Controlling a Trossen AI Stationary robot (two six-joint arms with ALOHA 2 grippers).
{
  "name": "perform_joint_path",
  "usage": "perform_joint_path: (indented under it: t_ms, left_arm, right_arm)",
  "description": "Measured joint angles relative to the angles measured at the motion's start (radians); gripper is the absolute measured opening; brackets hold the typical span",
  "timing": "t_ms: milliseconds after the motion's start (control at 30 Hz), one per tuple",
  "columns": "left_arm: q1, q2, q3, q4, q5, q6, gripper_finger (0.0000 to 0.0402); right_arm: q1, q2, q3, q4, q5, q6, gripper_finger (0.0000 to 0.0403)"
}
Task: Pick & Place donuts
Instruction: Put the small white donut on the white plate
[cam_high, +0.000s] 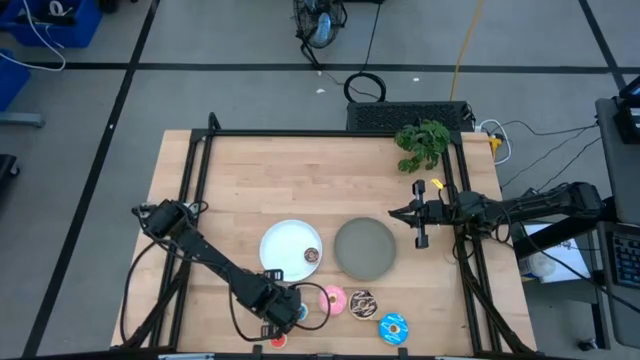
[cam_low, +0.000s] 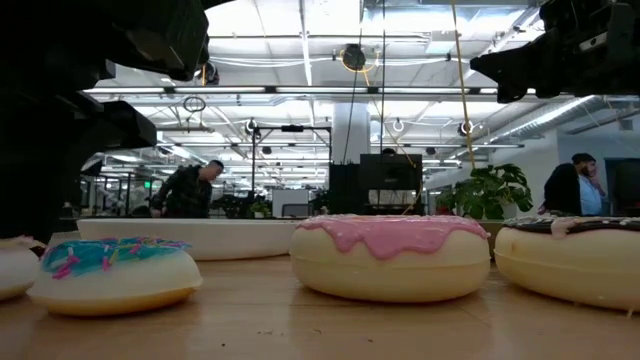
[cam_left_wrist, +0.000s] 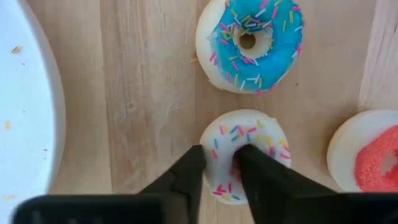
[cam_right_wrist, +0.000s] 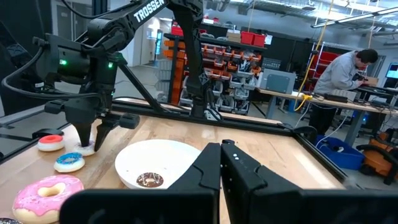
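My left gripper (cam_left_wrist: 221, 155) is down at the table's near edge (cam_high: 283, 312), shut on the tiny white sprinkled donut (cam_left_wrist: 249, 134). The tiny blue donut (cam_left_wrist: 249, 43) and tiny red donut (cam_left_wrist: 373, 155) lie flat beside it. The tiny brown donut (cam_high: 311, 255) lies on the white plate (cam_high: 280, 240). The pink (cam_high: 332, 299), chocolate-sprinkled (cam_high: 362, 303) and blue-iced (cam_high: 392, 328) donuts lie flat in a row on the wood. My right gripper (cam_high: 395, 212) waits shut above the table's right side, next to the grey plate (cam_high: 365, 248). My left gripper pinches the tiny white donut's ring wall (cam_left_wrist: 219, 146), one finger (cam_left_wrist: 249, 168) at the hole and the other (cam_left_wrist: 189, 171) outside the rim. The fingers come from above, pointing down (cam_right_wrist: 93, 138). The donut lies flat on the table.
A green plant sprig (cam_high: 422, 143) lies at the far right corner. A black frame rail (cam_high: 330, 133) borders the table. People stand in the room behind (cam_right_wrist: 345, 71). Bare wood stretches across the far half of the table (cam_high: 300, 175).
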Motion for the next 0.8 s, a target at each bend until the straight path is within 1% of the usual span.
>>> perform_joint_path:
  t_ms: [167, 233, 433, 567, 700, 800]
  left_arm:
    - [0.001, 0.000, 0.000, 0.002, 0.036, 0.023, 0.0029]
    - [0.000, 0.000, 0.000, 0.003, 0.036, 0.026, 0.0011]
    - [0.000, 0.000, 0.000, 0.002, 0.041, 0.035, 0.0031]
    - [0.001, -0.013, 0.011, -0.035, 0.053, 0.058, 0.0024]
    - [0.004, -0.050, 0.041, -0.096, 0.004, 0.074, 0.0007]
    - [0.011, -0.088, 0.065, -0.156, -0.033, 0.083, 0.0016]
  right_arm:
    - [0.000, 0.000, 0.000, -0.001, 0.000, 0.000, 0.0000]
    - [0.000, 0.000, 0.000, -0.001, 0.000, 0.000, 0.0000]
    - [0.000, 0.000, 0.000, -0.001, 0.000, 0.000, 0.0000]
    - [0.000, 0.000, 0.000, -0.001, 0.000, 0.000, 0.0000]
    - [0.000, 0.000, 0.000, -0.002, 0.000, 0.000, 0.0000]
    - [0.000, 0.001, 0.000, -0.003, 0.000, 0.000, 0.0000]
